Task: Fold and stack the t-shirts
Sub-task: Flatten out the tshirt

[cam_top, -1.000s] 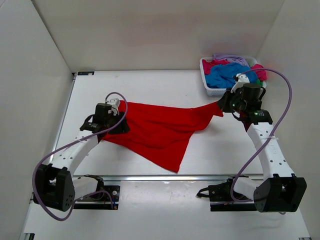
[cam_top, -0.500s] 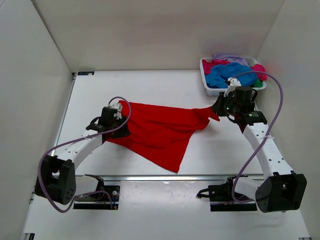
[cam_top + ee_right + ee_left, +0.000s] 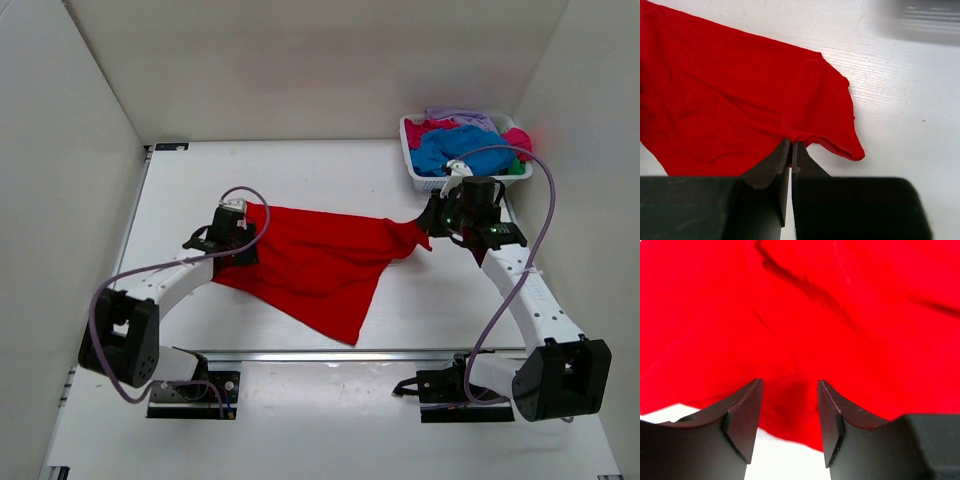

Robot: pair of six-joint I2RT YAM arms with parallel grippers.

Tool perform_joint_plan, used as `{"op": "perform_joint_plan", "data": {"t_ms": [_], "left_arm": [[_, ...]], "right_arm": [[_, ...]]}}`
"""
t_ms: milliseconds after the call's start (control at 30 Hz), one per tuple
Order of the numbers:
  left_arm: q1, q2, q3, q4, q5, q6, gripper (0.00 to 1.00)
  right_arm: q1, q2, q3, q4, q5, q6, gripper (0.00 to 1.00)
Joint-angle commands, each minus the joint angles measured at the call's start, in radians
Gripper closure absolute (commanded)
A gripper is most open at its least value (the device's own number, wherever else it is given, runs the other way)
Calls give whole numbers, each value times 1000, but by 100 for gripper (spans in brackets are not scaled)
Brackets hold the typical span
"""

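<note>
- Top external view: white table [image 3: 300,175] carried the whole job, nothing folded on it, no stack started.
- Red t-shirt [image 3: 320,262] lay mid-table, opened out but not flat. It was stretched from 9 to 3 o'clock, with one loose corner trailing toward 6 o'clock and wrinkles across the body.
- White mesh basket [image 3: 412,160] sat at the table's 1 o'clock corner, full.
- Blue t-shirt [image 3: 452,150] lay on top in the basket, with the pink t-shirt [image 3: 428,128] at its 10 o'clock and the lavender t-shirt [image 3: 460,114] at its 12 o'clock. All were bunched up, none handled.
- Left gripper [image 3: 790,385] sat at the red shirt's 9 o'clock edge with jaws standing apart. Left wrist view showed red cloth filling the gap ahead of the fingertips and no pinch that I could see.
- Right gripper [image 3: 791,145] was at the shirt's 3 o'clock end, just short of the basket. Its jaws were closed tight on a small fold of red hem beside the sleeve.
- Judgement: very early, in the spread-out step on shirt one.
- Left to do: flatten the red shirt, fold it, set it down, then repeat for every shirt in the basket.
- Likely next need: left jaws clamp their edge so both arms can pull the cloth taut.
</note>
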Motion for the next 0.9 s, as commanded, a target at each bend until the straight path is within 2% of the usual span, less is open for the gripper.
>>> {"op": "perform_joint_plan", "data": {"t_ms": [0, 133, 233, 267, 333, 367, 400, 433, 567, 667, 800, 867], "left_arm": [[-15, 56, 79, 15, -57, 21, 41], [-21, 110, 99, 32, -58, 24, 42], [-24, 142, 116, 38, -60, 20, 46], [-27, 150, 116, 36, -57, 18, 52], [-33, 176, 134, 7, -71, 24, 81], [-33, 185, 140, -11, -80, 26, 87], [-31, 184, 139, -23, -97, 26, 96], [-39, 188, 148, -30, -95, 29, 100], [-2, 133, 174, -59, -83, 43, 100], [41, 57, 256, -98, -110, 52, 100], [113, -86, 390, -91, -98, 31, 100], [131, -112, 457, -94, -62, 26, 100]], "right_arm": [[15, 0, -17, 37, 3, 2, 100], [6, 4, -28, 42, 1, 2, 100], [8, 8, -34, 50, -5, 3, 99], [6, 8, -37, 50, -4, 0, 100], [5, 11, -39, 51, -11, 0, 100], [2, 12, -45, 51, -7, 3, 100], [2, 11, -40, 51, -13, -3, 100], [2, 18, -43, 44, -11, -4, 100], [8, 32, -25, 16, 1, -11, 96], [6, 40, -14, -16, 47, -11, 78], [-14, 34, -26, -15, 55, 11, 71], [-15, 40, -37, -16, 53, 14, 64]]}}
